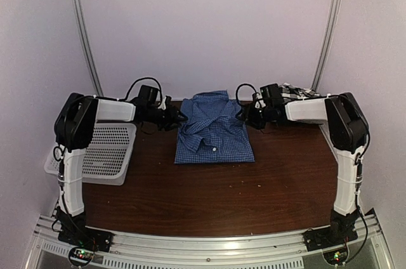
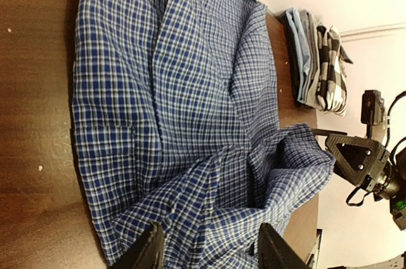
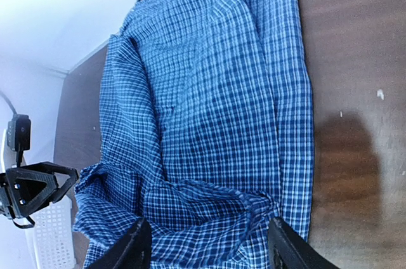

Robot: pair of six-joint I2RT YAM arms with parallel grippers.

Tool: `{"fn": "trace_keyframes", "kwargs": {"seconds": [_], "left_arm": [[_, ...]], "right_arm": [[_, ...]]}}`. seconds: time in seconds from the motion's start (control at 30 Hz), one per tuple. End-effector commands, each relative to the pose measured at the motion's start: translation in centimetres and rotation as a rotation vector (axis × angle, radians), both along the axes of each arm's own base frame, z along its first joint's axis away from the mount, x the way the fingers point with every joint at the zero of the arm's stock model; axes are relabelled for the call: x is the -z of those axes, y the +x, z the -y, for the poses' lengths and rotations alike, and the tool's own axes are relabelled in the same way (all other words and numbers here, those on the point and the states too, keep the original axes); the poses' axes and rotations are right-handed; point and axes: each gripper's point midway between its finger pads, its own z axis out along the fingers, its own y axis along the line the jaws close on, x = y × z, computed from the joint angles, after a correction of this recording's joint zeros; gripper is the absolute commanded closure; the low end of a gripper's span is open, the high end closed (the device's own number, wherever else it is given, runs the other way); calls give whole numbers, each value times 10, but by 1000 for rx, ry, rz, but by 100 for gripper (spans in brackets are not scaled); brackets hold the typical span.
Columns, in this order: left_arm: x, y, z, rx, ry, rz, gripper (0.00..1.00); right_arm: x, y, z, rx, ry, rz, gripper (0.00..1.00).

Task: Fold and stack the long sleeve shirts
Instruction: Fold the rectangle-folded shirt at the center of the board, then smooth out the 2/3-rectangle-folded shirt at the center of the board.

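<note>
The blue fine-checked shirt (image 1: 214, 129) lies folded at the back middle of the table, collar toward the wall. My left gripper (image 1: 172, 117) is at its left edge and my right gripper (image 1: 248, 115) at its right edge, both near the collar end. In the left wrist view the left gripper (image 2: 212, 253) stands open, with rumpled blue cloth (image 2: 190, 123) loose between the fingers. The right gripper (image 3: 209, 253) is open too, over a bunched fold of the shirt (image 3: 216, 110). A black-and-white checked shirt (image 2: 331, 69) lies folded in a pile at the back right.
A white mesh basket (image 1: 108, 155) sits at the table's left edge beside the left arm. The pile of folded clothes (image 1: 295, 89) lies behind the right arm near the wall. Bare brown tabletop (image 1: 216, 199) stretches in front of the shirt.
</note>
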Motion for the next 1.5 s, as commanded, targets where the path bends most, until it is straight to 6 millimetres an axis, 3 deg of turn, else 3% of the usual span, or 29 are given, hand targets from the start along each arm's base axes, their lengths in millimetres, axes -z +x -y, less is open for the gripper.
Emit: {"fn": "trace_keyframes", "kwargs": {"seconds": [0.0,0.13,0.27,0.37,0.53,0.67,0.9,1.13,1.23,1.33,1.47], "left_arm": [[-45,21,0,-3,-58,136,45],[-65,20,-4,1,-33,191,37],[-63,10,-15,-14,19,186,39],[-60,-6,-21,-16,43,176,47],[-48,-41,-17,26,82,148,57],[-42,-63,-12,52,98,131,64],[-27,-96,-4,92,150,85,72],[-15,-124,-21,87,188,43,72],[-10,-131,-22,97,190,30,72],[-8,-130,-11,131,179,27,72],[2,-123,5,159,190,14,71]], "right_arm": [[-43,11,14,17,-85,106,32],[-62,5,25,29,-148,147,27],[-70,-18,7,-49,-192,176,35],[-65,-40,-17,-139,-208,180,48],[-43,-69,-58,-283,-233,167,61],[-17,-73,-90,-378,-253,144,66],[10,-28,-121,-407,-278,127,65],[21,21,-127,-333,-240,104,50],[25,31,-122,-295,-207,86,44],[23,36,-120,-281,-190,95,40],[5,39,-118,-286,-176,118,35]]}}
